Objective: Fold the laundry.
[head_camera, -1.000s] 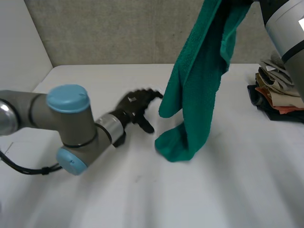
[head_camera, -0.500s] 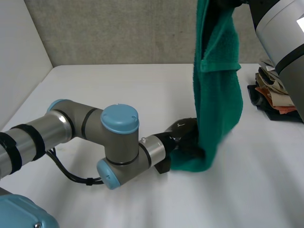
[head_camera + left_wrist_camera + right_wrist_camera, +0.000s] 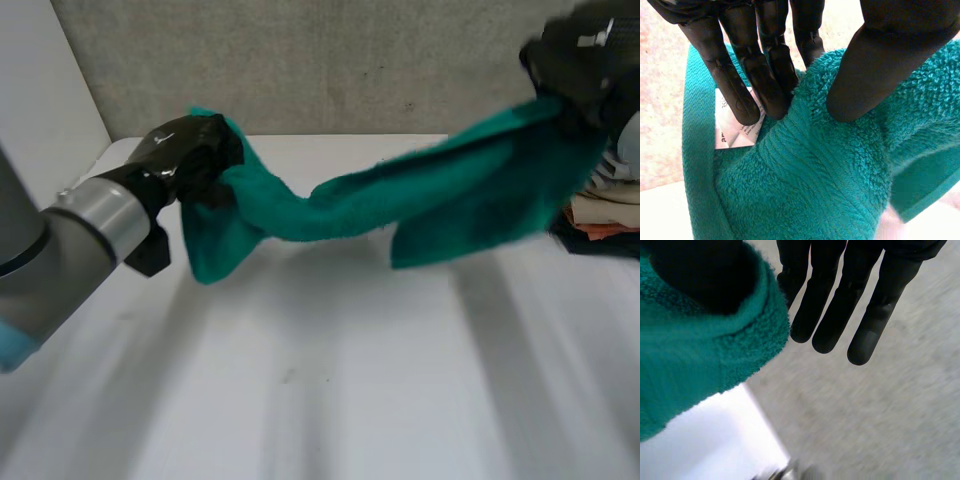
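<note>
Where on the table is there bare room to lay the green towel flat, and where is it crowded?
The white table is bare across its middle and near side, below the green towel stretched between the left hand and right hand. It is crowded at the right edge, where a pile of clothes sits.

The teal terry towel (image 3: 440, 200) is stretched out in the air above the bench (image 3: 330, 380), bunched narrow and sagging mid-span, with a white label (image 3: 732, 131) at one end.
</note>
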Robot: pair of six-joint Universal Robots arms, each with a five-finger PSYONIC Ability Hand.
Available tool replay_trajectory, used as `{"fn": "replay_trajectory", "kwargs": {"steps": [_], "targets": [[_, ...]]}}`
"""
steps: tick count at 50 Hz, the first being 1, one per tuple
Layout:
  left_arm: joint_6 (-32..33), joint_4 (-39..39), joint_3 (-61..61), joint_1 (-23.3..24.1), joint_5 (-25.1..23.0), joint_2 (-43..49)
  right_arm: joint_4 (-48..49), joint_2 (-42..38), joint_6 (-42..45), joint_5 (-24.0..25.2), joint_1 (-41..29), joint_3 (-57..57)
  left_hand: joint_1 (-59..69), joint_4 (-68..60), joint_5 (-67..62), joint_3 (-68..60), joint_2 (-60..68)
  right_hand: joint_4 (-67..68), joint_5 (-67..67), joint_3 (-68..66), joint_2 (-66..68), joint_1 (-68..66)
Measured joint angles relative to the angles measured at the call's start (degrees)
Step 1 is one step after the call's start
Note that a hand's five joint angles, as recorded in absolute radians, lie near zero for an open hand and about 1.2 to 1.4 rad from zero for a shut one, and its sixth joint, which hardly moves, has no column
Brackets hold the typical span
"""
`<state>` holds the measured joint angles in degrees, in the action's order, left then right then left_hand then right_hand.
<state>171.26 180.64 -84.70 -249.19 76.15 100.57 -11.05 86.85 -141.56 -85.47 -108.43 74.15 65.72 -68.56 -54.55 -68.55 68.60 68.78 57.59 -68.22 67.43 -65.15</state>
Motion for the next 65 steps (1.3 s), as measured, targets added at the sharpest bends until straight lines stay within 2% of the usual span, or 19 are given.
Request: {"fn": "replay_trajectory", "kwargs": {"steps": [5,7,11,15,19,21,22,23,26,31,37,42,51,56,58,60,61,62,65], "targets": [[6.96,-1.39,-4.76,-0.11,-0.02,-2.96,-4.91,-2.67,3.74,0.12,0.35,2.03,0.0,-0.2,0.0,0.0,0.0,0.0,0.0,0.0,0.0,0.0],[12.37,-2.15,-7.16,0.14,0.2,-2.6,-6.66,-6.01,6.37,0.06,0.2,3.56,0.0,-0.2,0.0,0.0,0.01,0.0,0.0,0.0,0.0,0.0],[19.16,-2.16,-6.87,0.54,0.67,2.64,-5.74,-12.73,8.04,-0.35,-0.09,3.43,0.0,-0.21,0.0,0.0,0.01,0.0,0.0,0.0,0.0,0.0],[24.0,-0.69,-1.05,0.87,1.84,10.5,-1.56,-20.19,7.92,-1.28,-0.28,-0.25,0.0,-0.22,0.0,0.0,0.04,0.0,0.0,0.0,0.0,0.0],[26.61,3.76,11.0,1.97,4.9,18.41,7.99,-26.88,6.19,-3.88,-0.45,-8.01,0.0,-0.22,0.0,0.0,0.08,0.0,0.0,0.0,0.0,0.0],[26.93,6.6,15.52,2.36,6.23,20.26,12.5,-28.23,5.37,-4.86,-0.49,-10.6,0.0,-0.22,0.0,0.0,0.09,0.0,0.0,0.0,0.0,0.0],[27.1,10.36,20.08,2.72,7.62,21.66,18.58,-29.24,4.34,-5.89,-0.54,-13.32,0.0,-0.22,0.0,0.0,0.1,0.0,0.0,0.0,0.0,0.0],[27.1,10.36,20.08,2.72,7.62,21.66,18.58,-29.24,4.34,-5.89,-0.54,-13.32,0.0,-0.22,0.0,0.0,0.1,0.0,0.0,0.0,0.0,0.0],[27.08,21.27,26.18,3.27,9.89,22.69,34.11,-29.39,1.86,-7.26,-0.61,-16.53,0.0,-0.22,0.0,0.0,0.1,0.0,0.0,-0.01,0.0,0.0],[26.89,35.2,24.77,3.74,10.77,20.79,49.03,-27.22,-0.46,-6.45,-1.15,-14.85,0.0,-0.22,0.0,0.0,0.11,0.0,0.01,-0.01,0.0,0.0],[26.84,40.19,15.05,3.96,10.41,17.72,49.85,-25.75,-1.21,-3.42,-2.72,-9.12,0.0,-0.22,0.0,0.0,0.11,0.0,0.15,-0.02,0.0,0.0],[26.93,37.79,5.27,4.04,10.35,17.21,44.19,-25.88,-1.39,-1.9,-3.63,-2.15,0.0,-0.22,0.0,0.0,0.11,0.0,0.14,-0.02,0.0,0.0],[29.07,27.74,-11.39,4.46,10.91,17.29,36.02,-28.55,-1.3,-1.52,-3.81,10.08,0.0,-0.22,0.0,0.0,0.14,0.0,0.14,-0.02,0.0,0.0],[30.34,19.96,-16.89,5.65,13.53,14.79,34.35,-28.85,-0.99,-1.33,-3.72,14.7,0.0,-0.15,0.0,0.04,0.09,0.0,0.15,-0.02,0.0,0.0],[30.56,16.31,-18.15,6.15,15.17,13.07,34.11,-28.77,-0.84,-1.23,-3.68,16.06,-1.53,4.4,1.41,4.44,-4.38,0.0,0.14,-0.02,0.0,0.0],[30.71,11.98,-19.09,6.68,17.06,10.91,33.97,-28.55,-0.69,-1.01,-3.63,17.5,-7.81,9.87,5.71,9.8,-9.92,0.0,0.16,-0.02,0.0,0.0],[30.76,9.73,-19.29,6.99,17.95,9.73,33.95,-28.42,-0.65,-0.9,-3.62,17.9,-22.22,22.57,18.33,22.27,-22.57,0.0,0.14,-0.02,0.0,0.0],[30.78,7.92,-19.36,7.25,18.57,8.77,33.95,-28.13,-0.61,-0.69,-3.59,18.52,-29.47,29.36,25.21,28.97,-29.28,0.0,0.16,-0.02,0.0,0.0],[30.82,2.75,-18.68,8.13,19.87,5.57,34.0,-26.96,-0.54,0.0,-3.51,19.98,-41.18,42.45,38.6,41.79,-42.33,0.0,0.14,-0.02,0.0,0.0]]}}
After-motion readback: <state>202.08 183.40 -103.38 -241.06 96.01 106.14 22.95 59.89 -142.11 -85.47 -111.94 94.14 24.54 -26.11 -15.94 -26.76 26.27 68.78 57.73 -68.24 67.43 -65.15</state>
